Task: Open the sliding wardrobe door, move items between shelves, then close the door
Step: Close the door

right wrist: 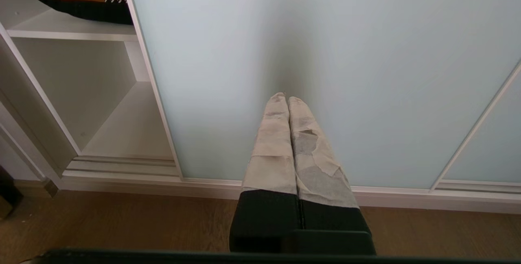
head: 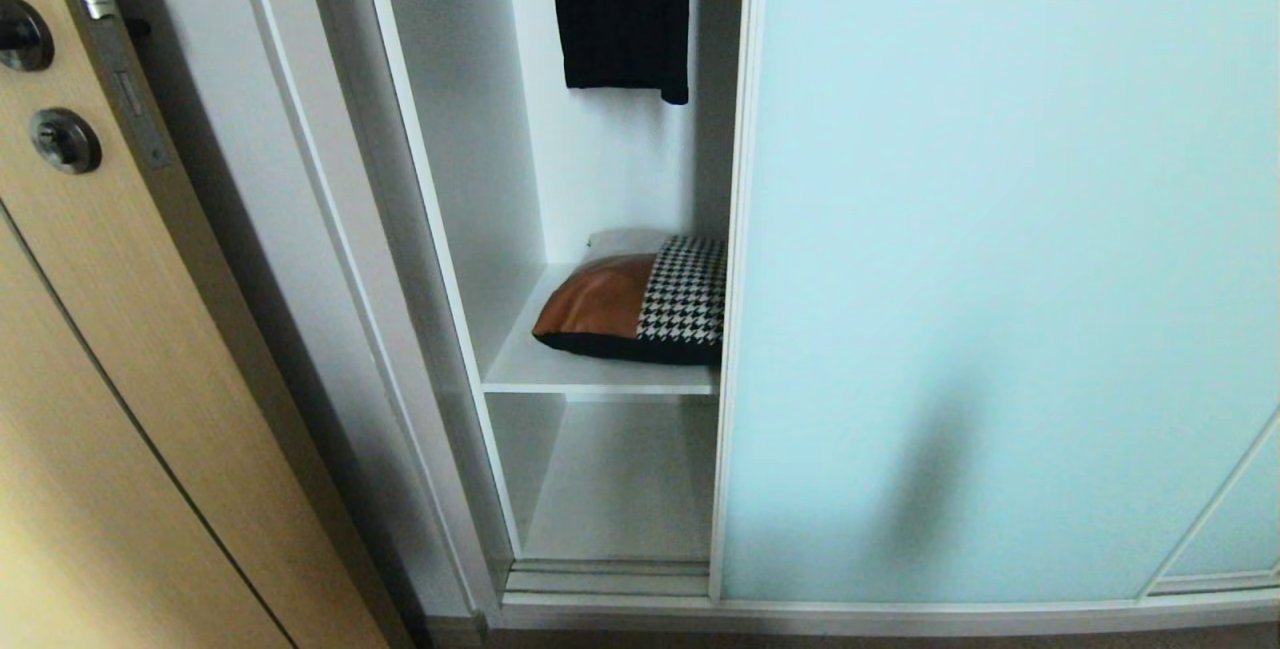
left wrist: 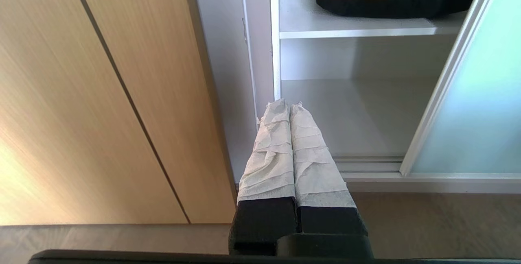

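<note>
Both claws, left claw and right claw, closed empty, tan-and-houndstooth cushion, seemingly black-bottomed

- The sliding wardrobe door stands part open, leaving the left bay uncovered.
- The cushion lies on the upper shelf, its right end behind the door's frame.
- A black garment hangs above.
- The lower shelf sits beneath.
- A tan wood-grain door stands far left.

Left gripper hangs low, taped fingers pressed together; right gripper likewise, fingers closed and empty.
</note>
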